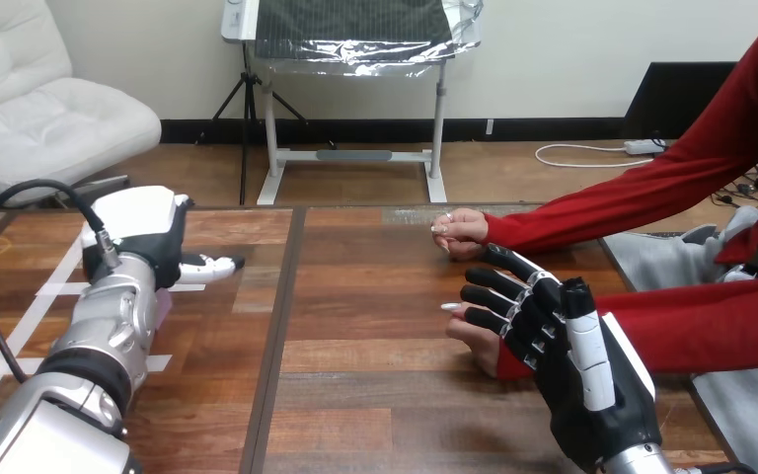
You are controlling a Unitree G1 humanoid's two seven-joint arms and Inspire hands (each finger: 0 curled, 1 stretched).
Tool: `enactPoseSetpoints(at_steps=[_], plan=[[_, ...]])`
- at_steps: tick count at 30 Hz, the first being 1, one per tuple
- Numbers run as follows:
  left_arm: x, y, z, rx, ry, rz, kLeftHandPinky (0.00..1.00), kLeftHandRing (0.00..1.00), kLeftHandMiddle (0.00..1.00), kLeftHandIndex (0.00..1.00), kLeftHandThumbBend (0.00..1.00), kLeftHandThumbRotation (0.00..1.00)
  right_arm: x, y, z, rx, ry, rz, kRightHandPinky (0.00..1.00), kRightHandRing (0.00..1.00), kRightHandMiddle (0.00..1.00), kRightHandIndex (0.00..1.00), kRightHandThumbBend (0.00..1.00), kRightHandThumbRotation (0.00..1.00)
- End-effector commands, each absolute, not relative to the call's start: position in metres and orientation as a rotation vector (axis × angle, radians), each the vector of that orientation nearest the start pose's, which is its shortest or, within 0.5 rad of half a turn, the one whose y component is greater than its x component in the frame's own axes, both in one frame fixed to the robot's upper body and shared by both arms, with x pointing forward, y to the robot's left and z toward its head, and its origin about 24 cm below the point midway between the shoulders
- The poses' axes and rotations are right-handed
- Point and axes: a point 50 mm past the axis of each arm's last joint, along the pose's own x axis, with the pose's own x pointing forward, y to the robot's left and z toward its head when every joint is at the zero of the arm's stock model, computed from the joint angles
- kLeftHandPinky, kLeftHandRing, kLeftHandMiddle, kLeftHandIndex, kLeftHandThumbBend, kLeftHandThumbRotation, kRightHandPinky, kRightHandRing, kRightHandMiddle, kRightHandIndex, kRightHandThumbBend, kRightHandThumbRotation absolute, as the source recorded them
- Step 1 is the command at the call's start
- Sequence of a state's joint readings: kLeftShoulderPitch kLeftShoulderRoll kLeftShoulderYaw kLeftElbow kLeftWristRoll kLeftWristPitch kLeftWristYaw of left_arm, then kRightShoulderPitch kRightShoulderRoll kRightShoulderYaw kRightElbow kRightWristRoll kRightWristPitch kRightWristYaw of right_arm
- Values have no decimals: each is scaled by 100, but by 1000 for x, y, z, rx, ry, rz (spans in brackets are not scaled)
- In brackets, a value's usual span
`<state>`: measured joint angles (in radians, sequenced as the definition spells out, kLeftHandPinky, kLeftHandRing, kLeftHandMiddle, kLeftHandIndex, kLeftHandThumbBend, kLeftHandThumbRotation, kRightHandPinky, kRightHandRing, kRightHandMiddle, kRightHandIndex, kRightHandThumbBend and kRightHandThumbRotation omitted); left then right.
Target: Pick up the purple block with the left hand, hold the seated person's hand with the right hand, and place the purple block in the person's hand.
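At a wooden table (355,395), the robot's left arm comes in from the 7 o'clock corner. Its left hand (143,232) is poised back-up over strips of white tape (54,286) on the left panel. The white shell covers the back of the hand, and its fingers are spread wide. A sliver of pale purple at the hand's 6 o'clock, tucked against the silver forearm, appears to be the purple block (164,308). It is mostly hidden, and whether it is held or lying on the table cannot be told. A dark seam (274,336) runs down the tabletop at the hand's 3 o'clock. Right of centre, the person's far hand (459,232) rests on the wood as a loose fist. It sits at 12 o'clock from the person's near hand (474,336), which lies on the table with its fingertips pointing toward 9 o'clock. The robot's right hand (563,346), coming in from 5 o'clock, is held open in the air above the table, its black fingers (498,296) only overlapping that near hand in the view.
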<state>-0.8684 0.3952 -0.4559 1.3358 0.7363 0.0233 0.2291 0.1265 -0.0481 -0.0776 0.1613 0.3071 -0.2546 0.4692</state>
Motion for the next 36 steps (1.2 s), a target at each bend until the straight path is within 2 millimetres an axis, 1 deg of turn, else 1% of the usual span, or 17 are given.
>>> enactPoseSetpoints(at_steps=[1,19,36], plan=[[383,231,69,1543,262,39,96,96,96,93,68,68,234,-168,28,214,-152,308,80,80,80,82,88,86],[380,233,65,1558,314,85,100,97,98,93,68,66,234,-168,27,212,-149,312,77,80,79,82,87,85],[380,233,63,1549,367,77,100,98,98,95,68,67,234,-169,28,206,-148,313,81,81,80,82,88,86]])
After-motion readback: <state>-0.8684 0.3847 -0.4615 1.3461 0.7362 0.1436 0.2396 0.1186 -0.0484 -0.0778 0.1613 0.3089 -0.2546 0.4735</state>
